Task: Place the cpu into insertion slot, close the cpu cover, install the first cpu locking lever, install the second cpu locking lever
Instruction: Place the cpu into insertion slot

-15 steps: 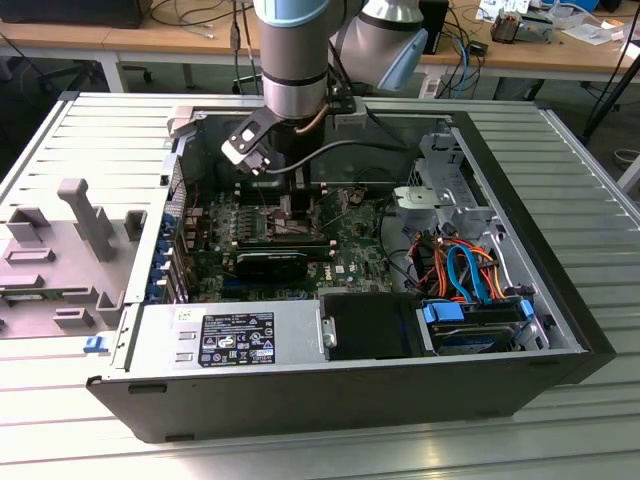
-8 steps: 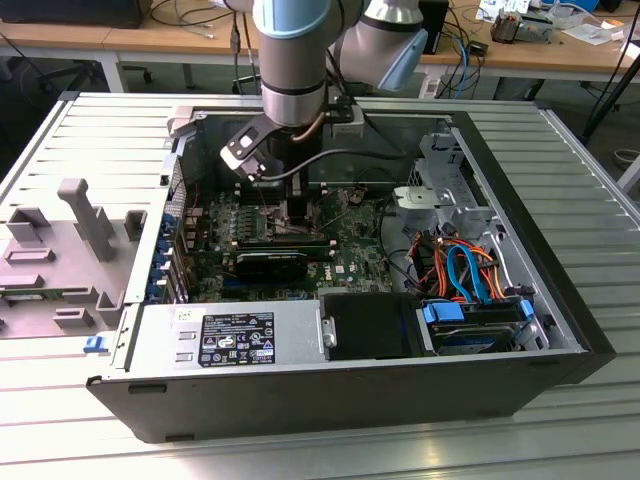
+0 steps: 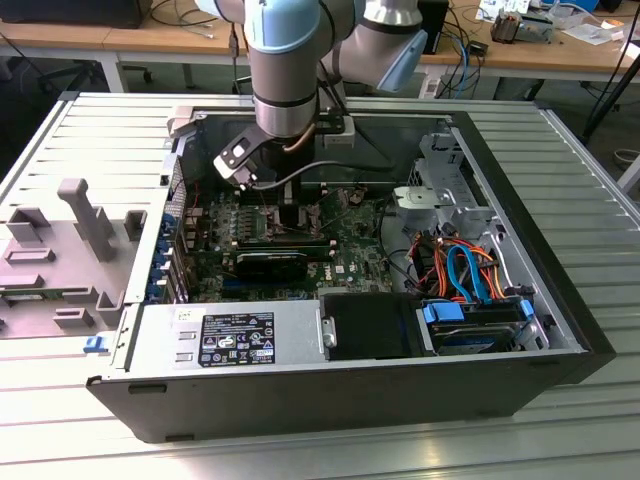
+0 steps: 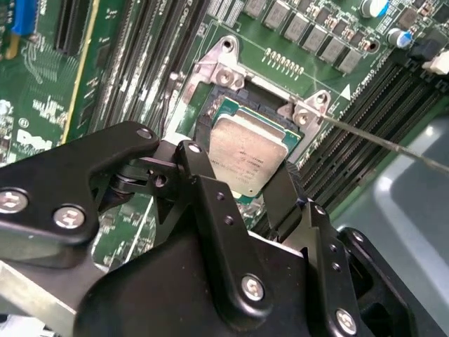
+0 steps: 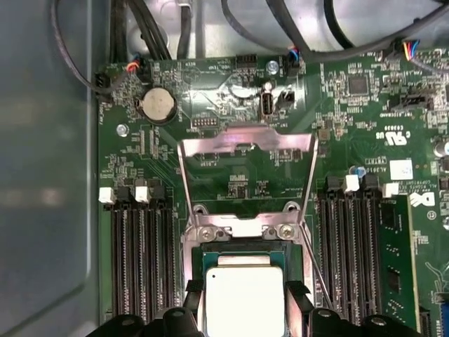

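The black two-fingered gripper [image 4: 242, 177] [image 5: 243, 303] clamps the small flat square cpu [image 4: 247, 144] [image 5: 242, 291], silver-grey metal on top, with one finger against each of two opposite edges. The cpu is held level just above the insertion slot [image 5: 242, 228], a square dark socket with a silvery rim. The cpu cover [image 5: 245, 138], a thin silvery frame plate with a square window, is swung up clear of the socket. A thin metal wire lever [image 4: 379, 142] juts away from one socket corner.

In the exterior view, the pale blue and grey arm [image 3: 285, 70] comes from the far side. Its wrist points straight down over the green circuit board [image 3: 350, 255], inside the open black computer case [image 3: 300, 400].
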Tool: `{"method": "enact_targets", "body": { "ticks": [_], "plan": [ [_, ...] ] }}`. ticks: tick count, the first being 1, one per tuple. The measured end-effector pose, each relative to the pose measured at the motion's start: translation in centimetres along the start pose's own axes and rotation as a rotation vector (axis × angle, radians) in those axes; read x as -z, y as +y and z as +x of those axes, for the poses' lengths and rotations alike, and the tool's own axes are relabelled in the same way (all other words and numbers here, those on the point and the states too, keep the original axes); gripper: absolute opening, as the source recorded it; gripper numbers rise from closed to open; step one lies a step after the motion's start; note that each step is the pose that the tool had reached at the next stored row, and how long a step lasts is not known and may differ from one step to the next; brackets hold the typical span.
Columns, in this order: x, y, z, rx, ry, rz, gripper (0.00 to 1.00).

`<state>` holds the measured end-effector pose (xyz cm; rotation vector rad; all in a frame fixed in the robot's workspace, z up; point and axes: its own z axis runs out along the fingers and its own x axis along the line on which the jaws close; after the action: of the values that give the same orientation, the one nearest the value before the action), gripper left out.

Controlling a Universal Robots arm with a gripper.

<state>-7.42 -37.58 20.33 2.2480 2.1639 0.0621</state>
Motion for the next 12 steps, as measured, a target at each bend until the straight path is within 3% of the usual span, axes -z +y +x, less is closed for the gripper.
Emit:
{"method": "enact_targets", "body": {
  "ticks": [5,12],
  "plan": [
    [-0.51,-0.13,-0.11,-0.026,-0.0017,0.0000,0.54],
    [-0.56,-0.10,-0.16,-0.031,-0.0015,-0.0004,0.54]
  ]
}}
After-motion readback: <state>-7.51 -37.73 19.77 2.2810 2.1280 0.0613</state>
